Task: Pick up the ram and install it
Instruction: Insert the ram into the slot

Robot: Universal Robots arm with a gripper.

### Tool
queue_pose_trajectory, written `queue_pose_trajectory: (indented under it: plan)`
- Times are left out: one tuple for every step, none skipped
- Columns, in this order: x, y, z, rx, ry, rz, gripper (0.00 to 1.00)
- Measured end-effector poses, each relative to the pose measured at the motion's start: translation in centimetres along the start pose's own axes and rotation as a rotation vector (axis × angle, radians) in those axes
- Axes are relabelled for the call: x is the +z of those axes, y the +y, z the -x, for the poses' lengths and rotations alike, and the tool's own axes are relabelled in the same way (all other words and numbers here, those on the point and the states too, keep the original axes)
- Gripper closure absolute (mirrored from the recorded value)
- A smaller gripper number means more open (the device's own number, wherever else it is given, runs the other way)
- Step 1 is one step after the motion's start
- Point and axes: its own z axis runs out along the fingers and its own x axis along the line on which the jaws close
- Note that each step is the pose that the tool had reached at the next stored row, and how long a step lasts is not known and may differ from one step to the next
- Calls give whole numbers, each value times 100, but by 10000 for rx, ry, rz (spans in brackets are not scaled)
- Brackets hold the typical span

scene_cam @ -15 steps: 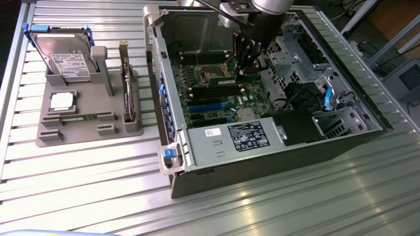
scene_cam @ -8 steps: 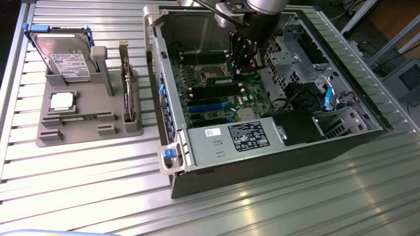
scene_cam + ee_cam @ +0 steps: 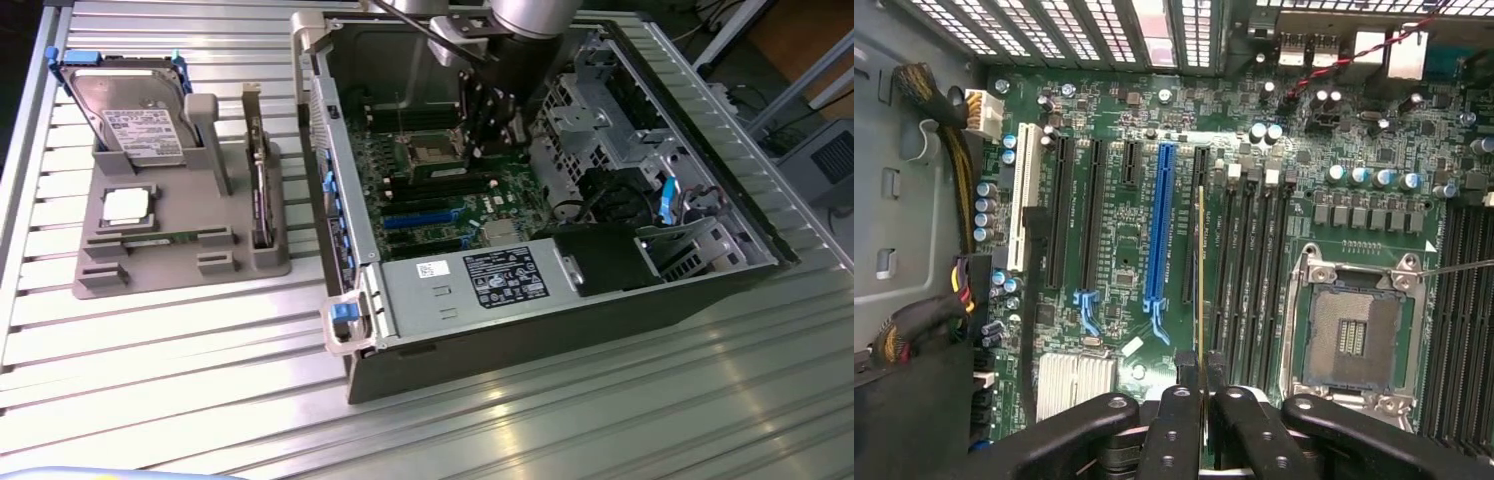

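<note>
Ram (image 3: 1201,280) thin, edge-on, pinched in black gripper (image 3: 1201,385) over green motherboard (image 3: 1124,230).

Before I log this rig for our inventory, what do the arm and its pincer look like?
The arm is a grey, rounded cylinder with a darker band at its end. Below it, the pincer is matte black: two narrow fingers with small round holes, flanked by curved black links with silver pivot pins. A dark cable runs along the arm; no markings are readable.
</note>
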Motion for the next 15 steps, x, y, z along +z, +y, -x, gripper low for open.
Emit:
queue_pose_trajectory:
  plan:
    - [11, 5, -6, -14, 0, -1, 88]
    - [27, 6, -8, -29, 0, -3, 88]
    - [38, 6, -7, -42, 1, -4, 88]
    - [55, 5, -6, -67, 2, -6, 88]
    - [78, 5, -5, -95, 3, -9, 88]
    - [96, 4, -5, -119, 5, -11, 88]
    - [111, 4, -5, -138, 6, -12, 88]
    - [122, 3, -4, -153, 6, -14, 88]
    - [141, 2, -2, -179, 7, -16, 88]
    - [158, 8, 0, -199, 8, -17, 88]
    - [180, 24, 4, -214, 9, -19, 88]
    - [192, 38, 8, -216, 8, -20, 88]
    - [207, 53, 16, -217, 10, -19, 88]
    - [217, 54, 21, -217, 9, -19, 88]
    - [235, 51, 46, -190, 8, -18, 88]
